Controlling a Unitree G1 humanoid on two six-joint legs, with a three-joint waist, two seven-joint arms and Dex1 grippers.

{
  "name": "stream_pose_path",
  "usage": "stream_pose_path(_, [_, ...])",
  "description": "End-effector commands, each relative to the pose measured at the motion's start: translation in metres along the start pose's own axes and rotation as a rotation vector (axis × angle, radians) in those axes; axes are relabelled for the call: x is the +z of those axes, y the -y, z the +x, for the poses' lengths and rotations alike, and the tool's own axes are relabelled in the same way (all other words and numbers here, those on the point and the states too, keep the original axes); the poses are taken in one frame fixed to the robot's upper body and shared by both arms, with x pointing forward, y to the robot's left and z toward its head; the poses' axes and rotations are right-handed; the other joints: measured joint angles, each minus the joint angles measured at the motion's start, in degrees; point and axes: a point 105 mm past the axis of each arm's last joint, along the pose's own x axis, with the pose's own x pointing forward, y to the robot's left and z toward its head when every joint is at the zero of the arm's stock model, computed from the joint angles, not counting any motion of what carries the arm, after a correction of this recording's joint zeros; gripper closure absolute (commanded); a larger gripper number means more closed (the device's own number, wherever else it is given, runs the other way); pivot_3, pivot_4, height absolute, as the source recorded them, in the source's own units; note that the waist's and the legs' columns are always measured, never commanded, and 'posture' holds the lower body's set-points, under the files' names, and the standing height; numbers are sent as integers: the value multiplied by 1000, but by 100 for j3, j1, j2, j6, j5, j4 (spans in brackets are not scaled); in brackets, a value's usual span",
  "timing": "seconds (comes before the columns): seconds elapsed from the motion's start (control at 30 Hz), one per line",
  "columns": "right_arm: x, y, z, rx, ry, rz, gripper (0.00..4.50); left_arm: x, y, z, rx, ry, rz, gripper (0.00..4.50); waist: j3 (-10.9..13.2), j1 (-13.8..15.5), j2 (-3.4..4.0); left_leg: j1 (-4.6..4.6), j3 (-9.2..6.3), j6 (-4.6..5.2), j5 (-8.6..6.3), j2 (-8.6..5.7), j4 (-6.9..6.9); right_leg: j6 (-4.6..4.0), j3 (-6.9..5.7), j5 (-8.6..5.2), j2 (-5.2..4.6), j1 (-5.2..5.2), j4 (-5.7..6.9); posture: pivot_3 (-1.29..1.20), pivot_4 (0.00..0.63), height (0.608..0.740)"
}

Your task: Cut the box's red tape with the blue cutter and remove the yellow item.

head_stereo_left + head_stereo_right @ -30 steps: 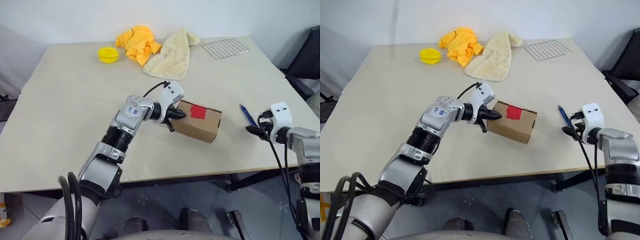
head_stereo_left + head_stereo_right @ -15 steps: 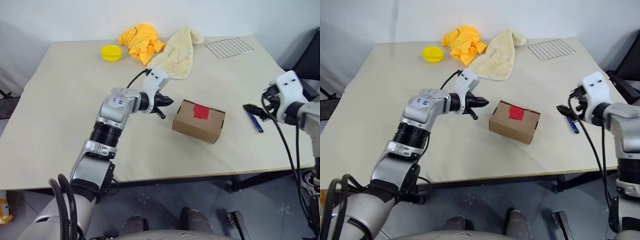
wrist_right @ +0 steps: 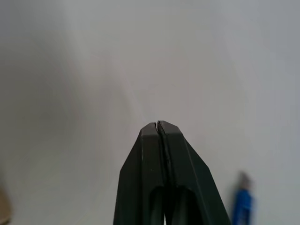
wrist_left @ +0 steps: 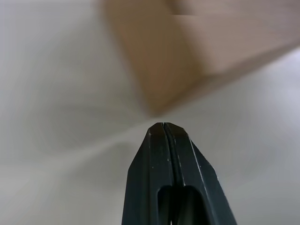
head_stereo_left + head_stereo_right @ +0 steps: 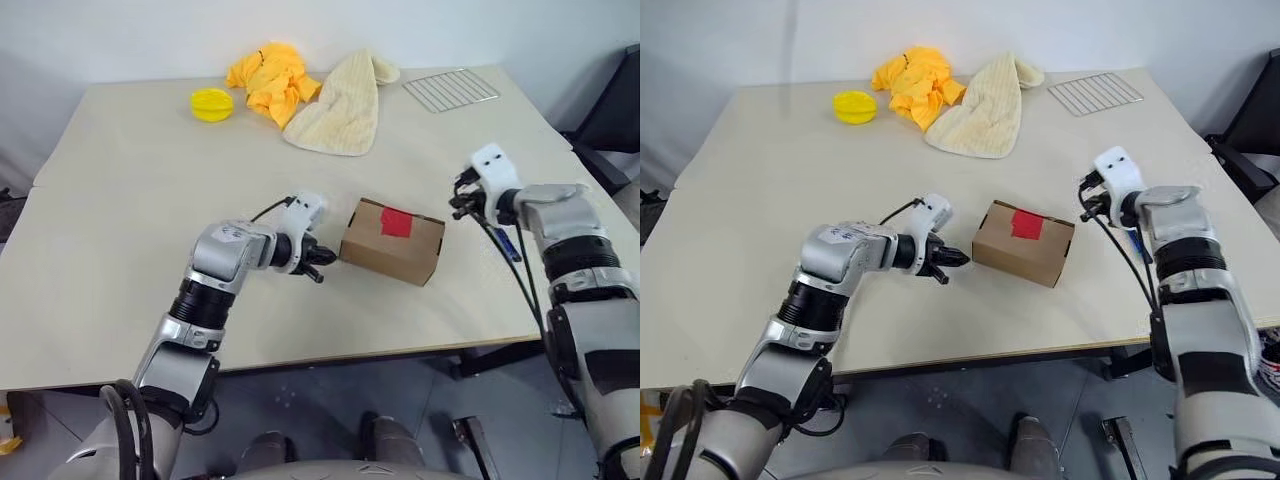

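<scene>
Cutter position: the blue cutter point(image 5: 507, 243) lies on the worktop point(image 5: 130, 220), just beside the right gripper point(image 5: 462, 203), long axis running away from the robot. Both sets of fingers are fully closed, empty. The left gripper point(image 5: 316, 262) sits beside the box point(image 5: 392, 241).

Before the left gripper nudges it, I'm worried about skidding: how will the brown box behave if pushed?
The box sits flat on a smooth table, so it would probably slide rather than tip. It looks small and thin-walled, likely light. The red tape holds the flaps closed, so it should stay fairly rigid.
</scene>
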Motion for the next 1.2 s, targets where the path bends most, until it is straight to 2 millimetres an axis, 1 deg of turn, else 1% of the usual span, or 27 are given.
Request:
stream_pose_path(0.03, [8,-5,-5,83,7,-53,4474,5,16,9,-42,29,21,4500,0,-15,0,0,0,0,0,0,0,0,0,0,0,0,0,0,150,740])
stream_pose_path(0.17, [12,-17,-13,203,8,-60,4474,15,20,16,-33,76,4,4500,1,-17,2,3,4,-2,1,0,0,0,2,0,0,0,-1,0,150,740])
stream_pose_path(0.23, [13,-29,-21,288,11,-68,4474,21,14,16,0,110,-7,4500,1,-7,2,3,3,-3,2,0,1,0,3,0,0,0,-1,0,150,740])
stream_pose_path(0.3, [13,-38,-27,335,16,-74,4474,24,11,16,18,126,-10,4500,1,9,3,3,2,-3,2,0,3,0,3,0,0,0,0,0,150,740])
stream_pose_path(0.43, [7,-73,-49,443,14,-122,4474,28,-5,11,67,139,-6,4500,1,37,3,2,0,-4,2,0,4,0,1,0,0,0,0,0,150,740])
stream_pose_path(0.57, [0,-100,-65,485,-4,-141,4474,30,-13,6,88,136,3,4500,1,83,2,1,1,-4,2,-1,7,0,2,0,0,0,-1,0,150,740])
stream_pose_path(0.7, [0,-117,-70,490,-4,-154,4474,28,-17,5,91,118,14,4500,1,143,2,1,3,-4,2,-1,17,0,4,0,0,0,2,0,150,740])
stream_pose_path(0.8, [0,-120,-71,473,-7,-156,4474,25,-16,6,81,95,22,4500,1,181,2,0,3,-4,2,-1,19,0,3,0,0,0,2,0,150,740])
stream_pose_path(0.93, [-3,-116,-70,425,-24,-163,4474,20,-15,8,68,74,31,4500,1,234,2,-4,3,-4,1,-2,25,0,3,0,0,0,1,0,150,740])
stream_pose_path(1.03, [-9,-106,-68,369,-46,-157,4474,18,-14,8,65,66,30,4500,1,259,2,-4,3,-3,2,-2,25,0,3,0,0,0,2,0,150,740])
stream_pose_path(1.1, [-10,-96,-67,310,-53,-136,4474,15,-12,8,60,54,33,4500,1,265,1,-4,3,-3,2,-2,27,0,3,0,0,0,2,0,150,740])
stream_pose_path(1.2, [-9,-93,-68,292,-52,-130,4474,13,-11,7,56,46,38,4500,1,269,1,-4,3,-3,2,-2,27,0,3,0,0,0,2,0,150,740])
